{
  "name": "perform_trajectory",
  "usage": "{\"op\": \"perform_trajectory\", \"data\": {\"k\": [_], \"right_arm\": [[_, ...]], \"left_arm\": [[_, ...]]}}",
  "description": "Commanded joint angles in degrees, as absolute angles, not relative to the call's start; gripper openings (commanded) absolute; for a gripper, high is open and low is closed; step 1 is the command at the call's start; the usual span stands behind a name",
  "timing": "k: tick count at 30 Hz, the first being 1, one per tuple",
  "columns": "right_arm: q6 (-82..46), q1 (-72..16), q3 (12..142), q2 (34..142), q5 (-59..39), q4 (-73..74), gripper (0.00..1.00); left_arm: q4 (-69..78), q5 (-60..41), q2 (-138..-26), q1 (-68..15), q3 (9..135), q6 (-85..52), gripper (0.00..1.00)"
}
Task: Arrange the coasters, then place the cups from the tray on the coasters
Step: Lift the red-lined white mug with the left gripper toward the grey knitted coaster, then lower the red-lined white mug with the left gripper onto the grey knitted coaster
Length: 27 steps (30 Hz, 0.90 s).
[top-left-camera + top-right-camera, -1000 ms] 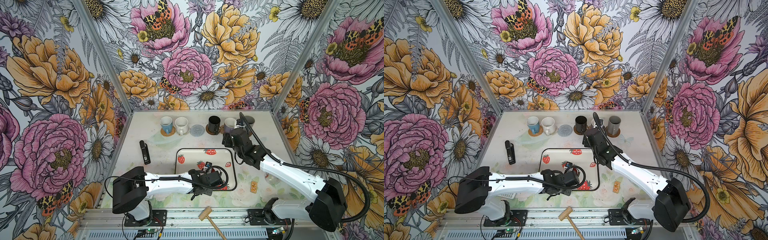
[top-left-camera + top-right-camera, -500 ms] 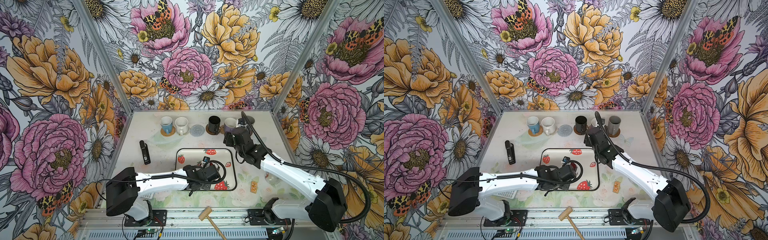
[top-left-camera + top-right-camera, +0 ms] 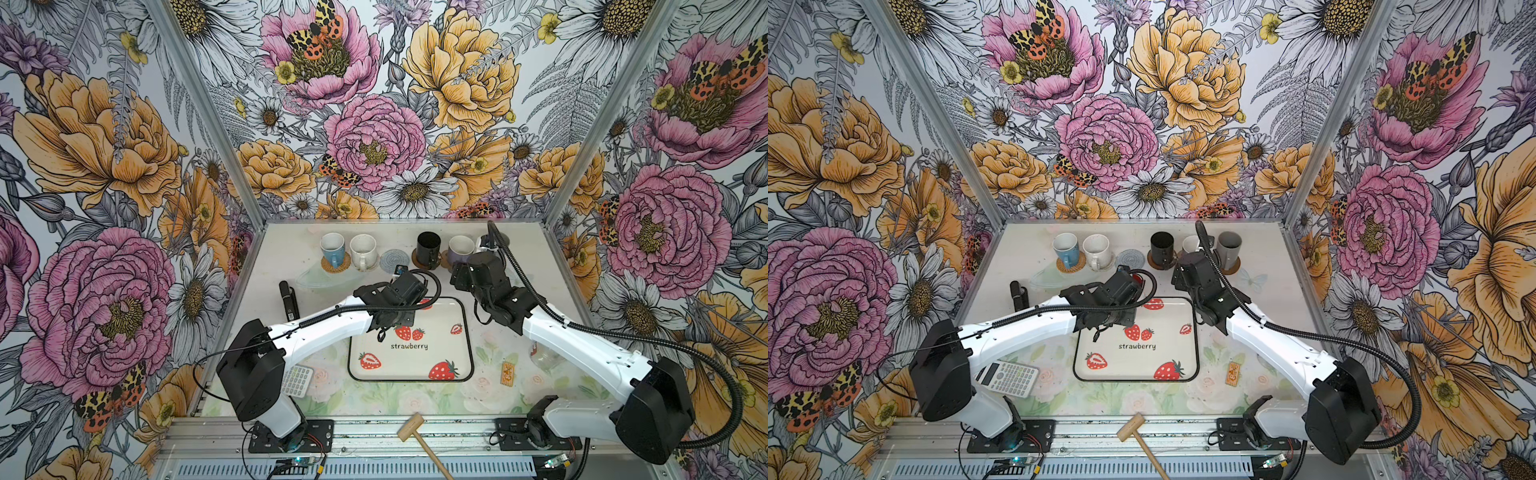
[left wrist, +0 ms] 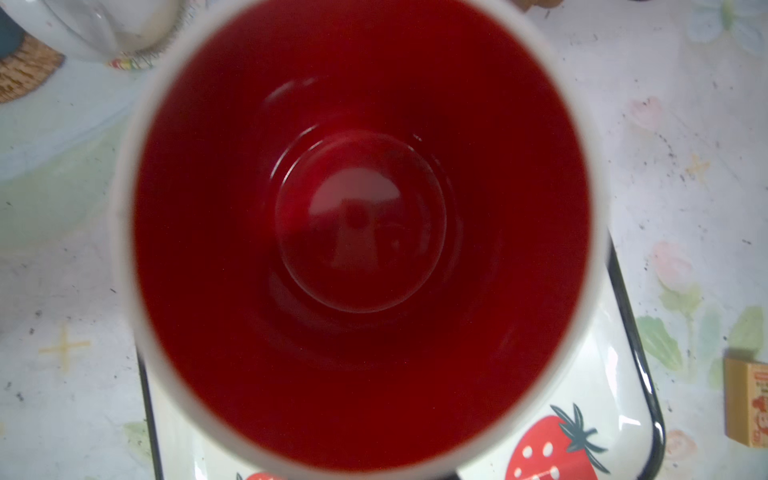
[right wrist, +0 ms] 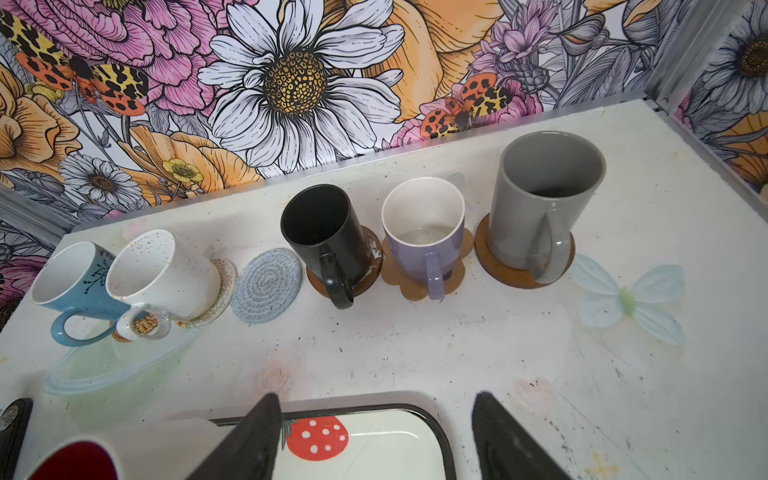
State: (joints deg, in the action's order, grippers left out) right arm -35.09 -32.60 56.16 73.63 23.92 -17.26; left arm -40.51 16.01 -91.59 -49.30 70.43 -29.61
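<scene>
– Red glaze fills the left wrist view, ringed in white: that is the white cup with red inside (image 4: 361,232). Who has it?
– The left jaws, closed right down on it. Where on the cup they bite is hidden in every view.
– And where is it?
– At the far edge of the tray (image 3: 432,353), just on the near side of the grey-blue coaster (image 5: 266,286), which lies bare. A sliver of its red shows beside the left wrist in a top view. Whether its base touches anything I cannot tell.
– The right jaws?
– Wide apart with nothing between them, hanging over the tray's far rim and facing the row of cups.
– Read me the row.
– It runs along the far side of the counter (image 5: 415,353). The light blue cup (image 5: 70,286) stands on the woven tan coaster (image 3: 336,264). Just beside it the white speckled cup (image 5: 162,278) stands on the woven beige coaster (image 5: 222,274). Then comes the bare grey-blue one. After it the black cup (image 5: 324,232) is on a brown disc (image 5: 374,249), the lavender cup (image 5: 424,241) on the paw-shaped coaster (image 5: 392,270), and the grey cup (image 5: 544,199) on the second brown disc (image 5: 507,274).
– Upright?
– All five, handles turned toward the near side.
</scene>
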Motion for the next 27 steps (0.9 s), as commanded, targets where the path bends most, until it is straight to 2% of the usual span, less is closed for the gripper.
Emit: {"op": "perform_trajectory", "data": {"k": [1, 11, 18, 27], "right_arm": [[-34.80, -31.95, 55.46, 73.21, 23.38, -16.00, 0.75], [-34.41, -30.16, 54.81, 73.82, 22.24, -15.65, 0.76], [-34.52, -28.93, 54.78, 75.38, 20.95, -15.21, 0.76], [-34.45, -28.05, 55.19, 77.15, 19.82, -14.68, 0.76]], "left_arm": [[-37.44, 15.50, -92.97, -46.23, 75.30, -24.80, 0.00], [-37.28, 10.31, -102.41, -37.27, 86.39, -19.51, 0.00], [-37.08, 7.08, -111.59, -34.52, 94.03, -17.28, 0.00], [-36.58, 6.69, -117.72, -32.01, 98.49, -17.31, 0.00]]}}
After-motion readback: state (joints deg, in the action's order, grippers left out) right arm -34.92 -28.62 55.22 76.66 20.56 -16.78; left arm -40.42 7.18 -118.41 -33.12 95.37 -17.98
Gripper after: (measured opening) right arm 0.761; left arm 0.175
